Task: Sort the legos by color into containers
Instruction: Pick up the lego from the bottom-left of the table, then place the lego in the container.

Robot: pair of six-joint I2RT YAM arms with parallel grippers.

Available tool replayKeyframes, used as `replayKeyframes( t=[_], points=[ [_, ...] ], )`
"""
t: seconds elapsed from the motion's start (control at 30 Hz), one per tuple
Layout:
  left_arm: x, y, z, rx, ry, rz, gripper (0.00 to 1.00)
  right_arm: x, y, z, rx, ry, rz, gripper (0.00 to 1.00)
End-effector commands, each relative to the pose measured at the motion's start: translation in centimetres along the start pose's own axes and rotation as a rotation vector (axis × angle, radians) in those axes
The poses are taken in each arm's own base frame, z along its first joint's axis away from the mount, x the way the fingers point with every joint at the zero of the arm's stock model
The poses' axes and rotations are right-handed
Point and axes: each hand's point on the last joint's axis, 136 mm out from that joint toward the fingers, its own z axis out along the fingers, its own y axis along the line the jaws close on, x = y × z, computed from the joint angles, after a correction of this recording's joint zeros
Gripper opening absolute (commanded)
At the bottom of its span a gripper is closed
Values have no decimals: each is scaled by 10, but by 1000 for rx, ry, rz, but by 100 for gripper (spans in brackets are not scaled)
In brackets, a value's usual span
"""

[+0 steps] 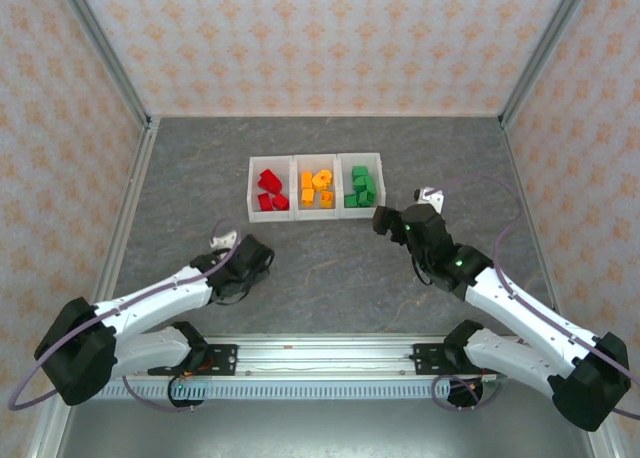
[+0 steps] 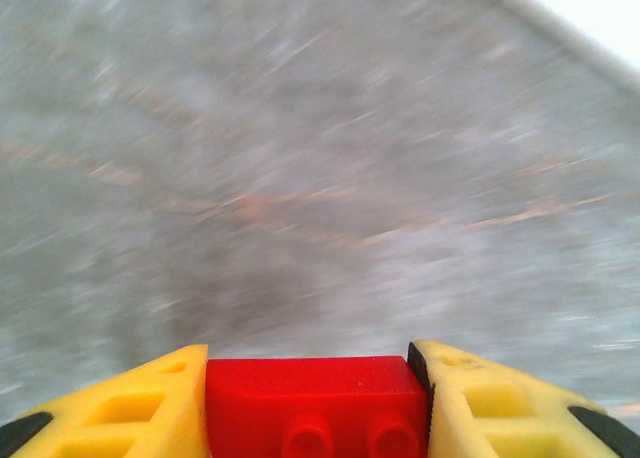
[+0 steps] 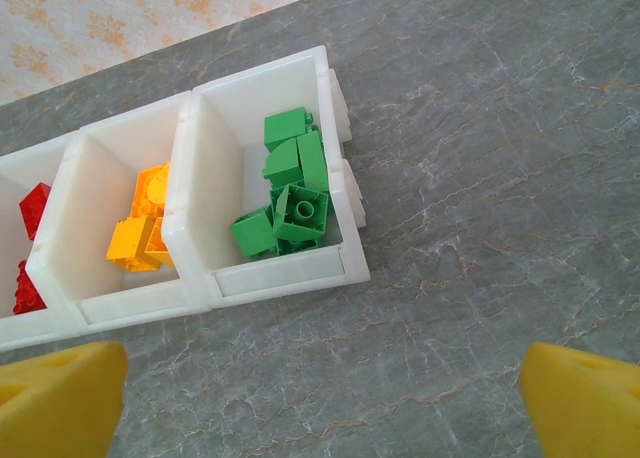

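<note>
Fingers of my left gripper [image 2: 308,366] clamp a red brick [image 2: 316,406] over the table [image 1: 330,278], well short of the bins [image 1: 316,215]. My right gripper [image 3: 320,373] gapes wide near their green end — legos [image 1: 319,188] lie inside all three, one colour each.

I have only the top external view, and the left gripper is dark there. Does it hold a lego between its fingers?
Observer: Yes. In the left wrist view the left gripper is shut on a red lego, studs toward the camera.
Operator: And is the right gripper holding something?
Observer: No. In the right wrist view the right gripper is open, its yellow fingertips wide apart over bare table, near the green bin.
</note>
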Motion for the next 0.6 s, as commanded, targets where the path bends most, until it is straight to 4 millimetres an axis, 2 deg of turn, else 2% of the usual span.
replayKeyframes(
  t=[0.0, 0.1, 0.27, 0.4, 0.5, 0.57],
  points=[
    [-31, -23, -19, 40, -104, 25, 0, -1, -9, -1, 37, -15, 7, 100],
    [-54, -33, -28, 25, -159, 52, 0, -2, -9, -1, 38, -17, 5, 100],
    [-99, -54, -26, 6, -210, 89, 0, -4, -9, -3, 45, -20, -1, 100],
    [-144, -70, -17, -22, -249, 120, 0, -7, -13, -7, 60, -27, -7, 100],
    [-166, -82, -3, -52, -246, 154, 0, -10, -16, -11, 69, -40, -8, 100],
    [-174, -87, 8, -69, -230, 170, 0, -11, -19, -14, 79, -47, -10, 100]
  ],
)
